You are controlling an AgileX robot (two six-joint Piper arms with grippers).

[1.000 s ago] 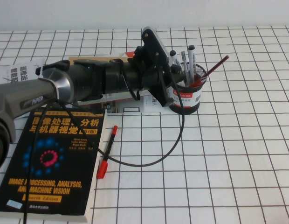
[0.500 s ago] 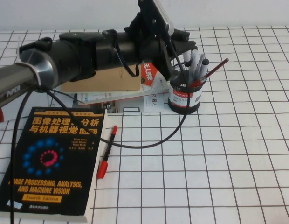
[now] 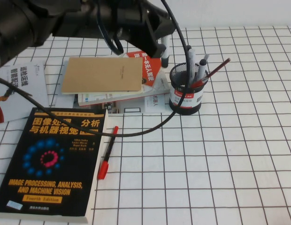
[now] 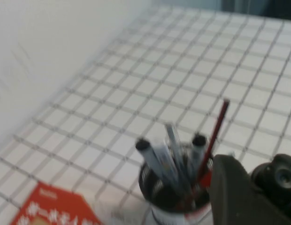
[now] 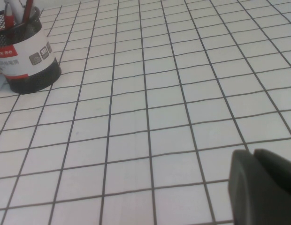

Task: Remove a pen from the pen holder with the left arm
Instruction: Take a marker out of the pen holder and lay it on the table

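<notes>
**Ann:** Where is the left gripper [image 3: 162,45]?

**Ben:** Up high near the back of the surface [image 3: 230,154], just left of the pen holder [image 3: 185,101]. Its jaws are closed on a pale pen [image 3: 165,55] with a dark end. The pen hangs in the air, outside the holder.

**Ann:** Does its own camera show that?

**Ben:** No, that one is blurry. It looks down into the pen holder [image 4: 173,206], where other pens [image 4: 155,157] and a red pencil [image 4: 217,129] stand.

**Ann:** What shows only from above?

**Ben:** A red pen [image 3: 108,152] lying on the surface beside a big dark book [image 3: 47,164], and a brown book [image 3: 103,75] behind them.

**Ann:** And the right gripper [image 5: 263,187]?

**Ben:** Only its own camera shows it. It is low over the white squares, well apart from the pen holder [image 5: 28,65]. I cannot tell if it is open or closed.
</notes>
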